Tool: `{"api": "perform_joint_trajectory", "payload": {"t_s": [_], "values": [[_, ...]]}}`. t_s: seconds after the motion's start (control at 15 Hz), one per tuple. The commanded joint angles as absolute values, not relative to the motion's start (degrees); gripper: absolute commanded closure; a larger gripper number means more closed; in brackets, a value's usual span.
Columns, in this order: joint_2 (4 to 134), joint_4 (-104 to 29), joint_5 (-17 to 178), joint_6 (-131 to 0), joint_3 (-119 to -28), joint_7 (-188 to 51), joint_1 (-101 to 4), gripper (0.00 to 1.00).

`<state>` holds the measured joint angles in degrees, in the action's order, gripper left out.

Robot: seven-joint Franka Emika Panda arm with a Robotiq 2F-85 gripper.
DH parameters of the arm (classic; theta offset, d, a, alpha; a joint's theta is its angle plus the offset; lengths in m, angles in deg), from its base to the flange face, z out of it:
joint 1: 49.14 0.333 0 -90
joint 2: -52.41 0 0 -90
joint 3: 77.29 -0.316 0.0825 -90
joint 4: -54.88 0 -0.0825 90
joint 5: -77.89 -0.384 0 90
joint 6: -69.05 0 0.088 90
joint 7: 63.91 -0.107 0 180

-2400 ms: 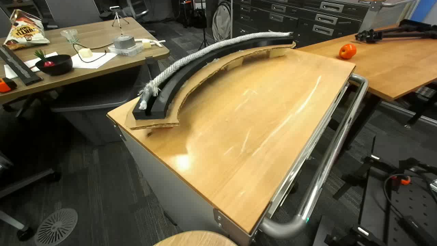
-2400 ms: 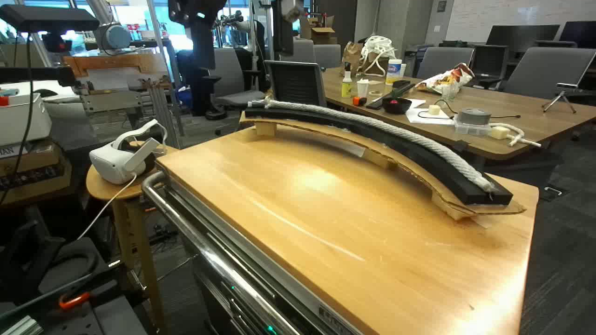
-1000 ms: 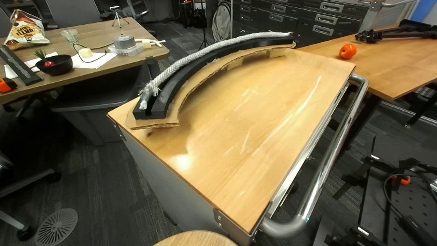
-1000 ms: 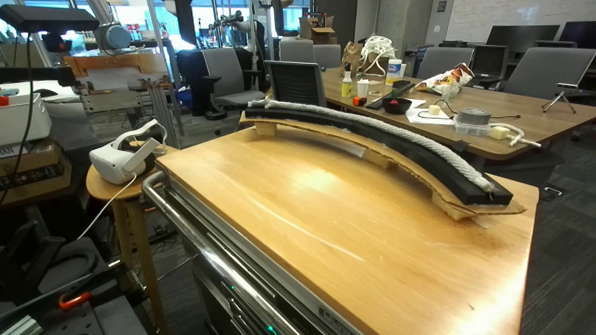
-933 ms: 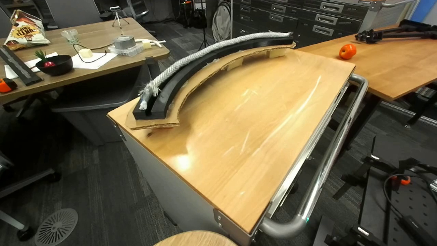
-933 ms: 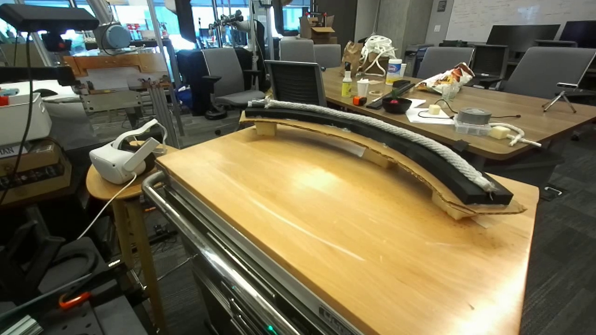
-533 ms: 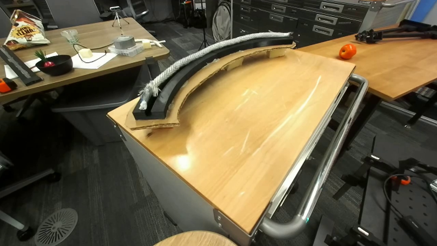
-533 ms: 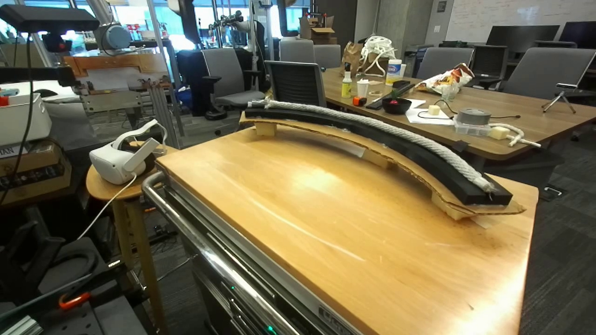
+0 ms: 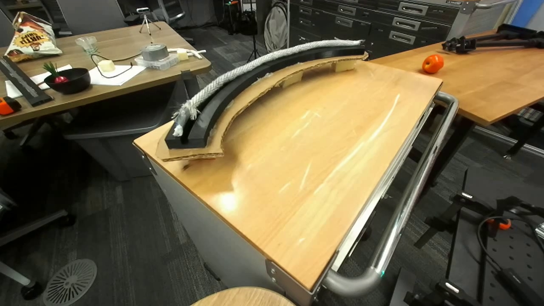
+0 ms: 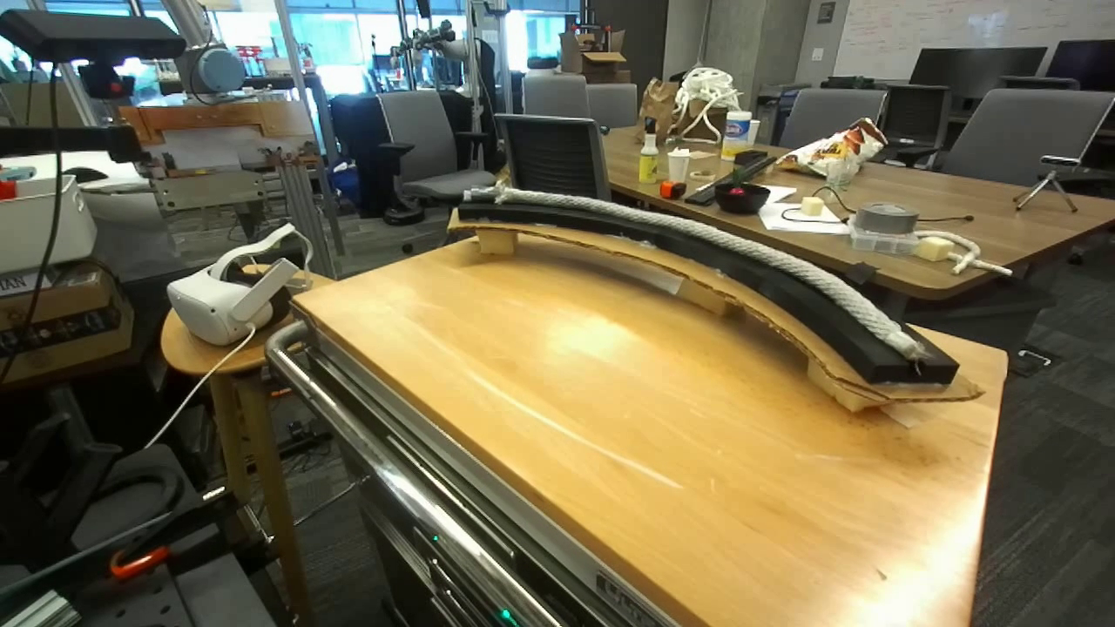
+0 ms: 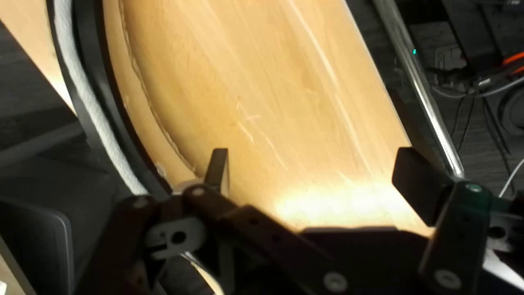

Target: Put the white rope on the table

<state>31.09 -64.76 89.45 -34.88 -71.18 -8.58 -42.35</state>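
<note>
Wrist view: gripper (image 11: 315, 172) is spread wide, jaws well apart, nothing held. Rope (image 11: 96, 114) is off to picture left, outside the nearer finger (image 11: 215, 169), running down from the top edge until the gripper's own body hides it. Its long axis is steep there, crossing our closing line rather than following it. We'd judge: go sideways to the rope, then a small wrist turn to match the curve. Height gap: we can't tell.

In an exterior view: rope lies along the groove of a black curved track (image 9: 234, 92) on cardboard (image 9: 193, 153) over the table (image 9: 297, 170). Frayed end near a corner, the rest arcing along one side. Our gripper isn't in frame.

In an exterior view: blocks (image 10: 496, 241) prop the cardboard, so rope is perched above the tabletop, not on it. We read the placing as not yet done.
</note>
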Motion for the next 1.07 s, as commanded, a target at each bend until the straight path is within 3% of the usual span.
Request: {"api": "perform_joint_trajectory", "payload": {"t_s": [0.0, 0.53, 0.73, 1.0], "values": [[37.02, -59.23, 84.98, -37.17, -72.42, 0.06, -40.31, 0.0], [34.71, -64.34, 87.32, -42.58, -73.58, 6.12, -41.41, 0.0], [40.37, -57.96, 84.6, -44.57, -72.74, 16.09, -40.94, 0.0], [51.33, -45.13, 77.29, -36.85, -73.82, 27.34, -41.01, 0.0]]}}
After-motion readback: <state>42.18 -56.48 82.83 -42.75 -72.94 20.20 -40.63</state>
